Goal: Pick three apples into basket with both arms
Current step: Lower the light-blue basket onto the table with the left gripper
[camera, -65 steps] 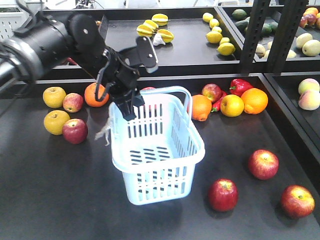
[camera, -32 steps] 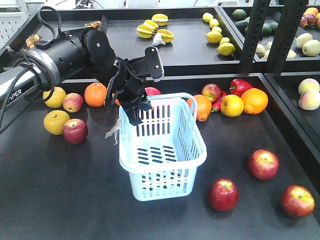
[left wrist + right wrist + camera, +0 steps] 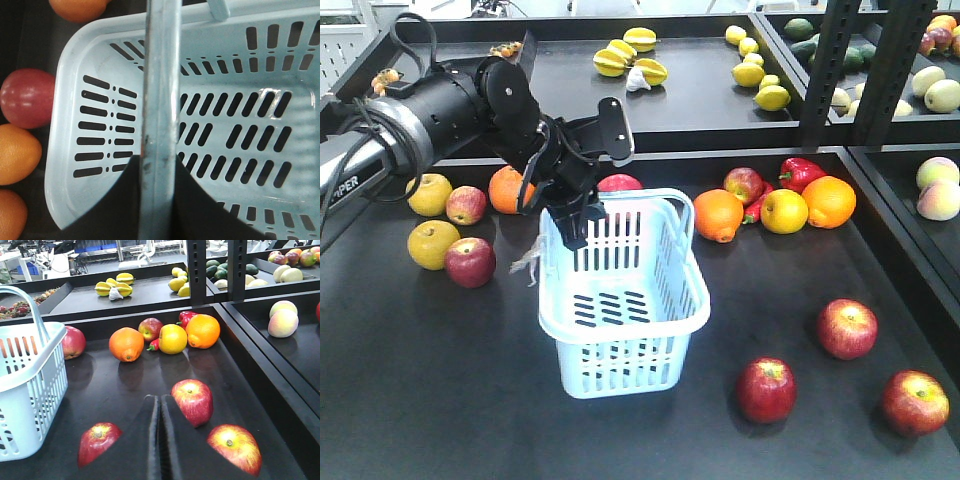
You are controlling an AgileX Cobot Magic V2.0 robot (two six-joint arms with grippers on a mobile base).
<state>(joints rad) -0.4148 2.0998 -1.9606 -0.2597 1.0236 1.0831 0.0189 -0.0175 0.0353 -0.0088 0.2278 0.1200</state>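
While the left arm (image 3: 440, 115) reaches in from the left edge of the front view, the left gripper (image 3: 575, 218) sits right down at the back-left corner of the basket (image 3: 620, 370). The wrist camera gives us the close-up: two black fingers (image 3: 115, 210) pinched in tight on either side of the pale handle (image 3: 160, 75), so that's a firm clamp on the basket. The basket leans a touch, and whether its base meets the table (image 3: 440, 400) I can't tell.

Moving right, well clear of that gripper, we find the nearest apple (image 3: 766, 390) lying on the table just off the basket's front-right corner; beyond it and a little further back, the middle apple (image 3: 847, 328); and out by the right edge, the far-right apple (image 3: 915, 402). All three are on the table, outside the basket and on its right side.

Over to the right gripper (image 3: 160, 401), seen only from its own wrist camera: fingers drawn together with the merest slit between them, nothing held. It points between the fruit; one apple low to its left, one just beside the fingertips on the right, one lower right.
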